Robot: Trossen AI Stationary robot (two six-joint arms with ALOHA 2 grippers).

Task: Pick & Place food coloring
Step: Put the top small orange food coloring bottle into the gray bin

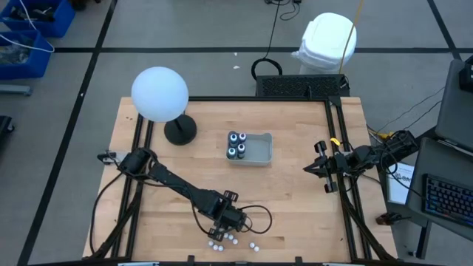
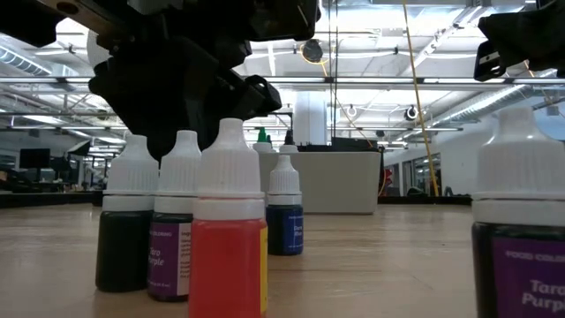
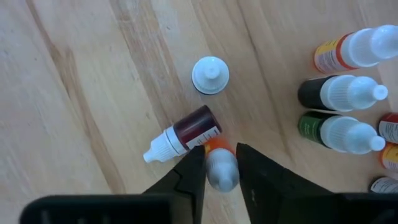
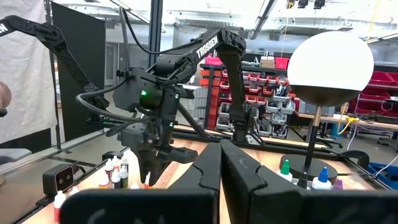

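- Lamp with a white globe (image 1: 160, 94) and a dark round base (image 1: 180, 131) stands at the table's left rear; the wooden table top (image 1: 295, 192) is otherwise bare around it.
- Left arm reaches from the left edge down to the front centre; left gripper (image 1: 220, 230) is lowered over the cluster of small food coloring bottles (image 1: 232, 241) near the front edge.
- Left wrist view: the left gripper (image 3: 221, 163) has its 2 fingers on either side of an upright orange bottle with a white cap (image 3: 221, 167); the cap is in the gap between them, and they are closing on that bottle.
- Just beside that bottle a dark red bottle (image 3: 186, 133) lies on its side, touching the near finger; another white-capped bottle (image 3: 210, 75) stands upright a little apart.
- More bottles stand grouped off to one side, among them an orange one (image 3: 348, 52), a dark one (image 3: 342, 93) and a green one (image 3: 339, 132).
- Low view: a red-orange bottle (image 2: 229, 232), a purple-labelled one (image 2: 173, 228), a dark one (image 2: 126, 225) and a blue one (image 2: 284, 210) stand upright on the wood.
- Grey tray (image 1: 262, 150) sits mid-table, with 4 dark bottles (image 1: 236, 145) at its left end.
- Right gripper (image 1: 316, 168) hovers near the right edge, fingers closed together, holding nothing.
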